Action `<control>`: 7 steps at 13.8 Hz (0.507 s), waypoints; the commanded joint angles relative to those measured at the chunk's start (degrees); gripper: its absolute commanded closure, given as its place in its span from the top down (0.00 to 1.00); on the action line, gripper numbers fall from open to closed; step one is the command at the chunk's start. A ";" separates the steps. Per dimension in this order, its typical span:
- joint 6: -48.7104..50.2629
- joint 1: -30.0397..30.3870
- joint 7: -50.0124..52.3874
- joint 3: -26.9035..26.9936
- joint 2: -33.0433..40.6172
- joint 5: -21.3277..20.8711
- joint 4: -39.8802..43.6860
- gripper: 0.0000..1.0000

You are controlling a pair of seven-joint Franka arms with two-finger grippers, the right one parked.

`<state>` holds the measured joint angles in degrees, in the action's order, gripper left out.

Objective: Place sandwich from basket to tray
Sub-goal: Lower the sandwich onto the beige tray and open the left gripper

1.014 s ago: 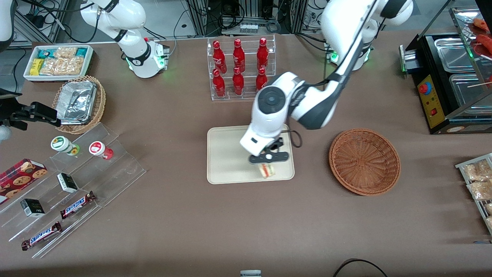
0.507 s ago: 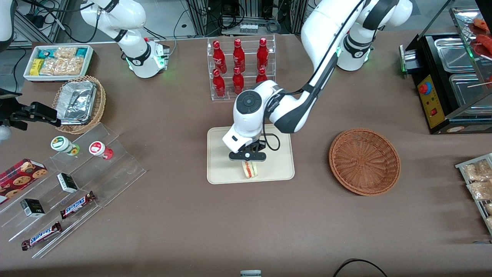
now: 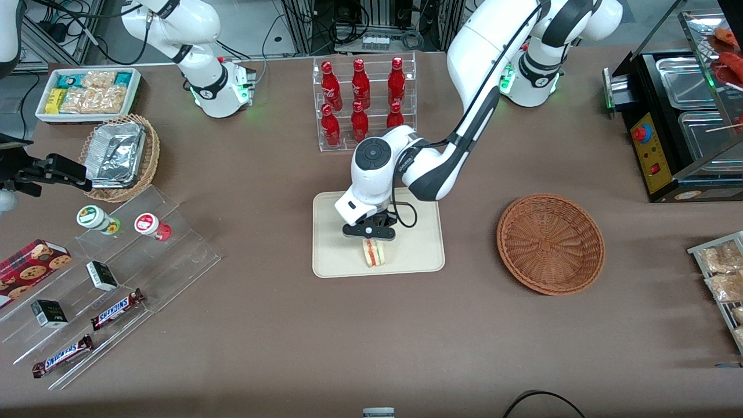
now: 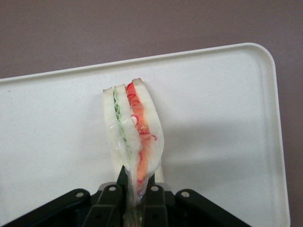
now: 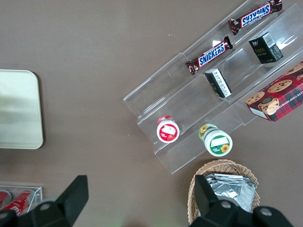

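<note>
Since a moment ago the pincer (image 3: 370,232) has carried the sandwich (image 3: 372,253) farther over the tray (image 3: 331,255), away from the basket (image 3: 549,242), and dropped lower. Its fingers (image 4: 150,198) are pinched tight on the sandwich's narrow end, the filling edge pointing away from them. The sandwich hangs just over the tray's middle, toward the edge nearer the front camera; contact is unclear. The basket sits empty. Transfer looks nearly done: lowering, releasing and withdrawing are left.

Six red bottles (image 3: 360,98) are racked in a clear acrylic stand (image 3: 365,142); two Snickers bars (image 3: 87,331) are laid on clear acrylic steps (image 3: 174,255).
</note>
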<state>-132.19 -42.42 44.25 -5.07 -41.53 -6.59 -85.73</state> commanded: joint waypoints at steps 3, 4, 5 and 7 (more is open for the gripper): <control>-0.80 -1.08 -0.04 0.77 0.92 -1.58 -2.25 0.27; -0.62 -1.08 -0.12 0.77 0.92 -1.58 -2.33 0.82; -0.53 -1.08 -0.13 0.77 1.01 -1.58 -2.25 0.99; -0.35 -1.08 0.23 0.77 1.44 -1.58 -2.25 0.99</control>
<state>-132.24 -42.67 44.24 -5.07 -41.49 -7.56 -86.90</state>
